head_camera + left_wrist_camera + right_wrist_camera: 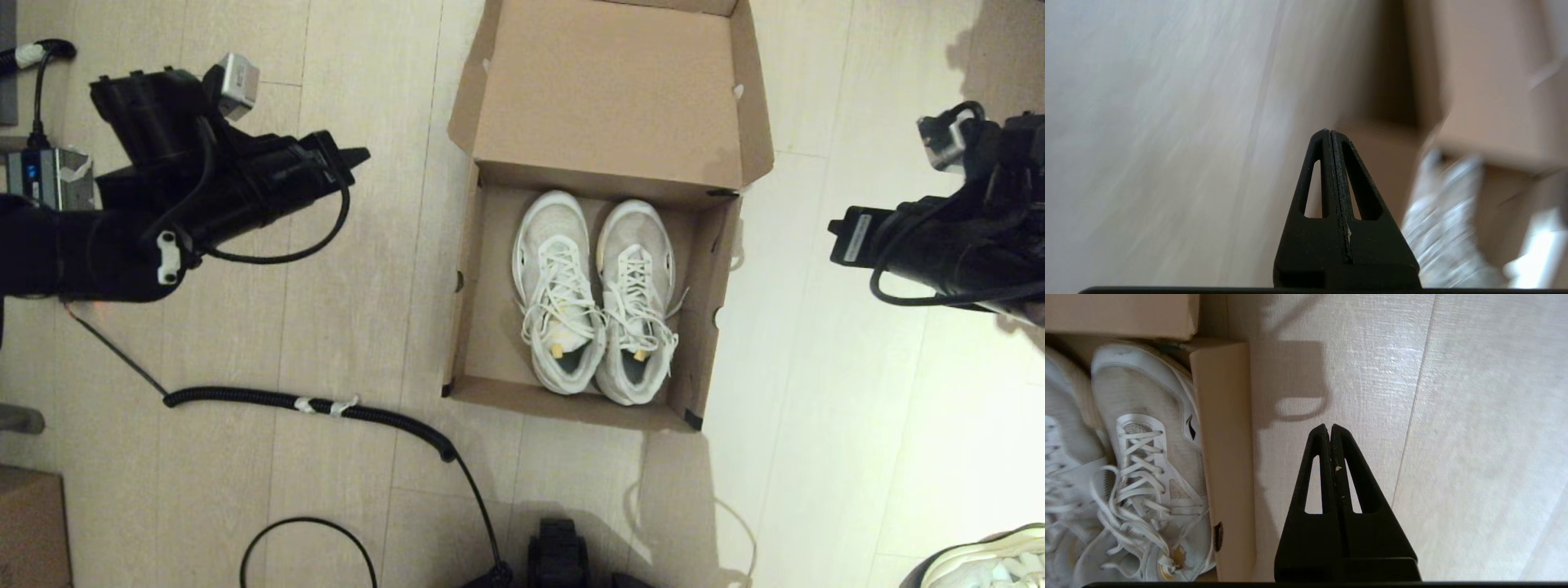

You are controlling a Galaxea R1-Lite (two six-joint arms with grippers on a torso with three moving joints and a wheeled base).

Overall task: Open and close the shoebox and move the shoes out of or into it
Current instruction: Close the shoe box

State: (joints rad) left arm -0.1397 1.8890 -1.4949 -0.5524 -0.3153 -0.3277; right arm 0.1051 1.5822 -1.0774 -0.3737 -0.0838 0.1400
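Note:
The brown shoebox [482, 269] stands open on the floor in the middle, its hinged lid [608, 90] folded back on the far side. Both white mesh shoes [596, 294] lie side by side inside it, toes toward the lid. My left gripper [359, 155] hovers left of the box, shut and empty, its tip [1329, 132] over the floor beside the box wall. My right gripper [1329, 428] is shut and empty over bare floor right of the box wall [1224, 449]; in the head view its tip [833, 227] points toward the box.
A black corrugated cable [310, 404] runs across the floor left of the box's near corner. Another whitish sneaker [992, 563] lies at the near right. A smaller brown carton [28, 527] sits at the near left edge.

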